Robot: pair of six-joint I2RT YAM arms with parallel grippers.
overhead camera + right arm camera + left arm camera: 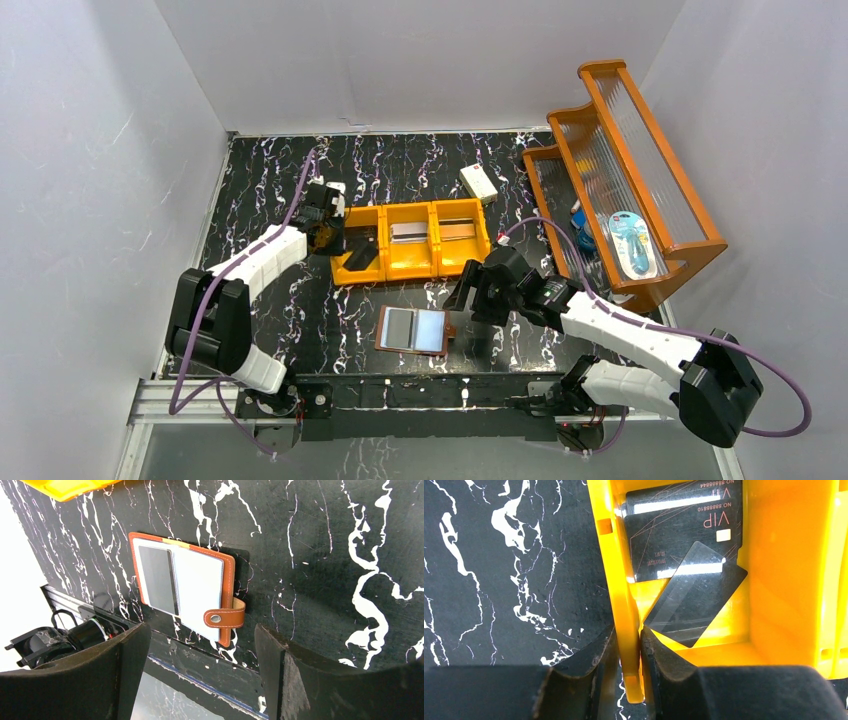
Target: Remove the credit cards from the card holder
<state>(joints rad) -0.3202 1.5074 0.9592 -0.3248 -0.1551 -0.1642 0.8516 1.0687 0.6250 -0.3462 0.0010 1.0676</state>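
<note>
Black marble worktop (270, 160), veined with white, runs between plain white walls, and on it sits the yellow tray (412, 272) with its three compartments. My left fingers (591, 662) are pressed onto the tray's left wall, one outside and one inside the end compartment, pinching plastic and no card. Just beyond them in that compartment lie credit cards (679, 535): black ones stacked flat, with a grey card (696, 597) askew on top. My right fingers (125, 670) are spread wide and hold nothing, hanging near the card holder (200, 580). It lies open and flat on the worktop, apart from the tray, pale inner faces up and its snap tab (225, 616) sticking out to one side. A dark card (157, 577) shows in one of its pockets, so I judge the job unfinished; the step in hand is getting that card out. Next my right fingers must come down on the card's exposed edge and draw it along the pocket. The card is thin and sits flush, and the light holder may slide, so my left fingers should let go of the tray and pin the leather.
</note>
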